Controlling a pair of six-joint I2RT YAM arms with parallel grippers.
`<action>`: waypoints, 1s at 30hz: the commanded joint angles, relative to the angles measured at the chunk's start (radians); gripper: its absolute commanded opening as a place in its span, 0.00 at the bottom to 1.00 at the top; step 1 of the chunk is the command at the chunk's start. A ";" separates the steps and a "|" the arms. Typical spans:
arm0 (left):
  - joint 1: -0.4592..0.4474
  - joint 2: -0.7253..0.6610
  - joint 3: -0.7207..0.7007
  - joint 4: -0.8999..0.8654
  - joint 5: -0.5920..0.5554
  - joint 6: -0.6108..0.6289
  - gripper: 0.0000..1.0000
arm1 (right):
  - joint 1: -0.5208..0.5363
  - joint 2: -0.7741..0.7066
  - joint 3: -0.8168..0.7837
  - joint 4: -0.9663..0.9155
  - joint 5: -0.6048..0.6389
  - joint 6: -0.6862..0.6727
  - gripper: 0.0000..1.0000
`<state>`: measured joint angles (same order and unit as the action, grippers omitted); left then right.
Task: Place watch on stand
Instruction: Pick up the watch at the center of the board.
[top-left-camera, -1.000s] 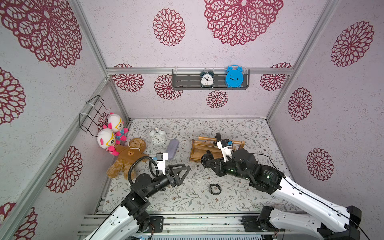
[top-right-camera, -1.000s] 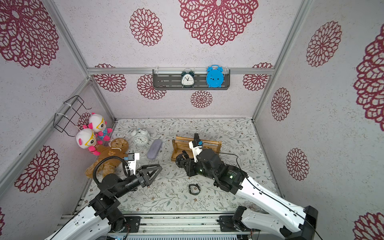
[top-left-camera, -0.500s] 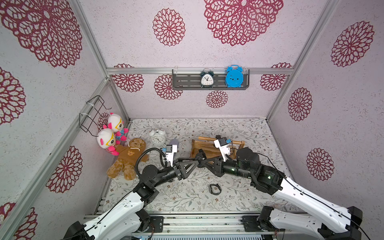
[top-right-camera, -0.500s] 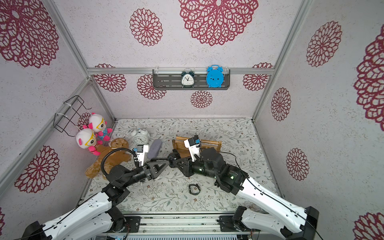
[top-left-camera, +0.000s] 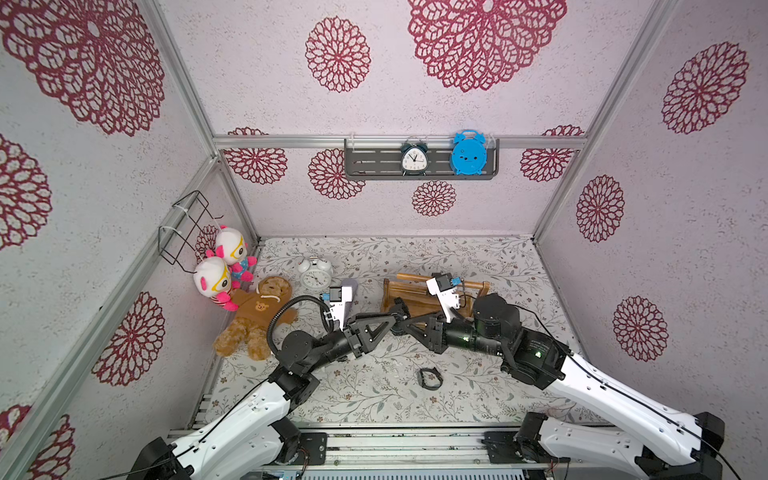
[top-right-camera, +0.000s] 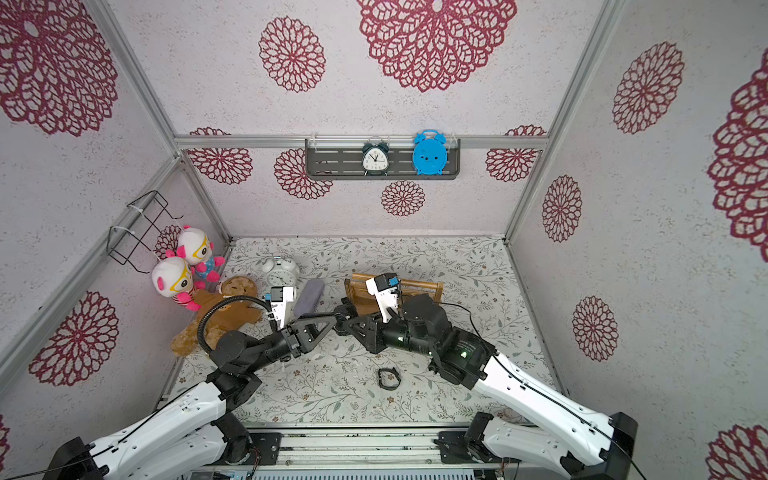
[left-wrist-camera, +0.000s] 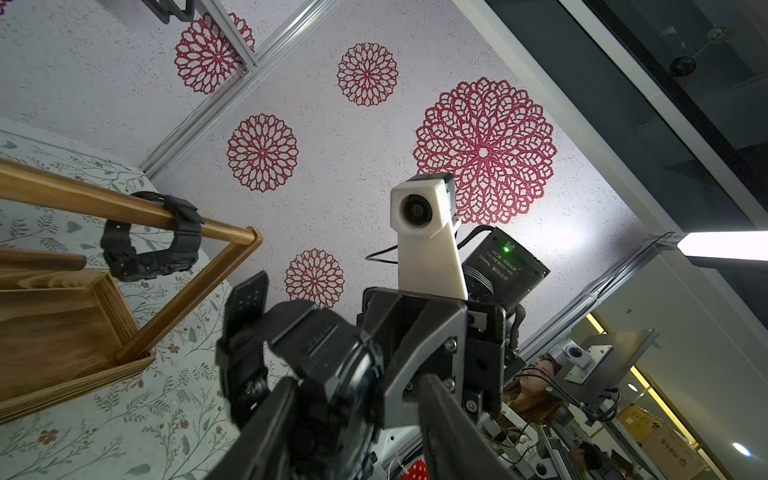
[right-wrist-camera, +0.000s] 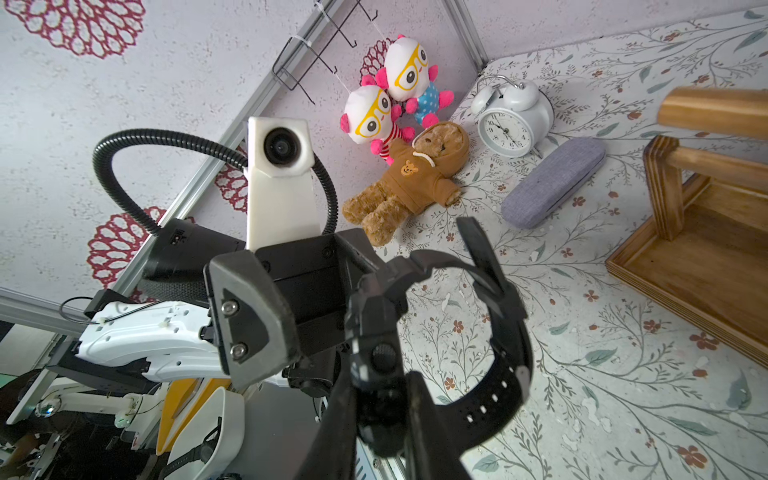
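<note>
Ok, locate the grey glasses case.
In both top views the glasses case lies on the mat left of the wooden stand, beside the white alarm clock.

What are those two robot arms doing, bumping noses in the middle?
They are meeting above the table with a black watch between them. The right gripper is pinched shut on it. The left gripper has its fingers on either side of the same watch, but I cannot tell if it grips yet. The wooden stand beside them already has another watch hanging on its bar. A third watch lies on the table.
</note>
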<state>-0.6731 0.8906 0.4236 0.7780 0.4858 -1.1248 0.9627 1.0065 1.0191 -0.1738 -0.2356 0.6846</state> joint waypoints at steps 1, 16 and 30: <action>0.004 0.000 0.017 0.071 0.027 -0.029 0.44 | -0.007 0.007 0.048 0.044 0.005 0.000 0.12; 0.003 0.028 0.018 0.150 0.065 -0.075 0.33 | -0.009 0.022 0.052 0.046 0.014 0.000 0.13; 0.000 0.011 0.015 0.150 0.064 -0.073 0.20 | -0.010 0.018 0.047 0.048 0.066 0.020 0.57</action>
<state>-0.6689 0.9195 0.4236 0.8764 0.5270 -1.1877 0.9577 1.0302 1.0485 -0.1425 -0.2108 0.6998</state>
